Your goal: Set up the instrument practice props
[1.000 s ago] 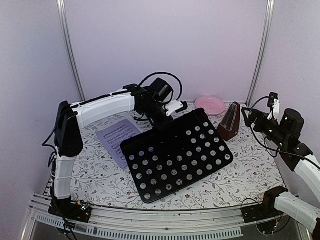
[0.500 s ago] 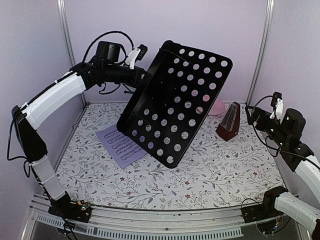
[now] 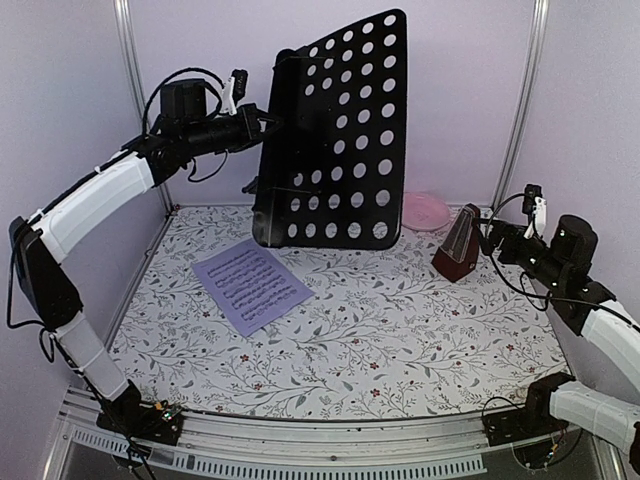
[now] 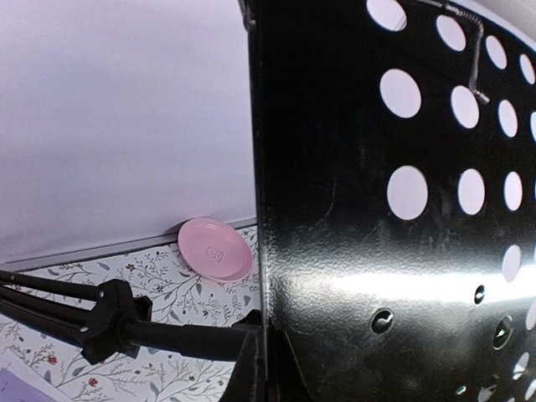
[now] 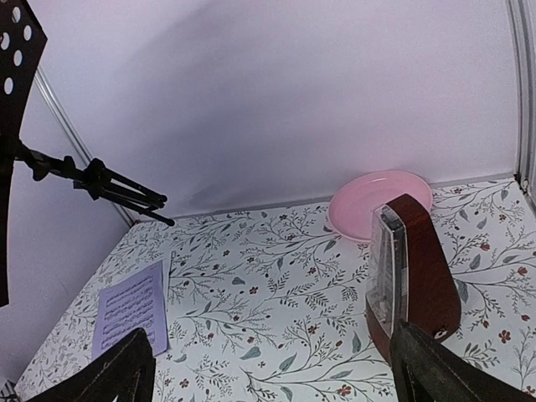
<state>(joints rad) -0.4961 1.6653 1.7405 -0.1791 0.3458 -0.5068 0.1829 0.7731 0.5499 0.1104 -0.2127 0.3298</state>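
The step in hand appeared to be raising the black perforated-metal music stand desk. The left hand was clenched on its left edge and held it nearly upright, high above the back of the floral-patterned surface. The folded black tripod legs jutted out sideways behind it as a closed bundle rather than pointing down. The right hand hung spread wide and empty just beside the small red-brown pyramid metronome, which stood on the surface in front of the pink round plate. A light purple sheet-music page lay flat on the surface, below and to the left of the raised stand. The next move likely called for bringing the legs underneath and spreading them, probably with help from the free hand, so the stand could bear on the surface before any page went on it. The left wrist view was filled by the desk's glossy face, with the fingertips showing at the bottom, closed on its edge. In the overhead view the desk covered most of the legs. Only one page could be made out, and a second might have lain under it.
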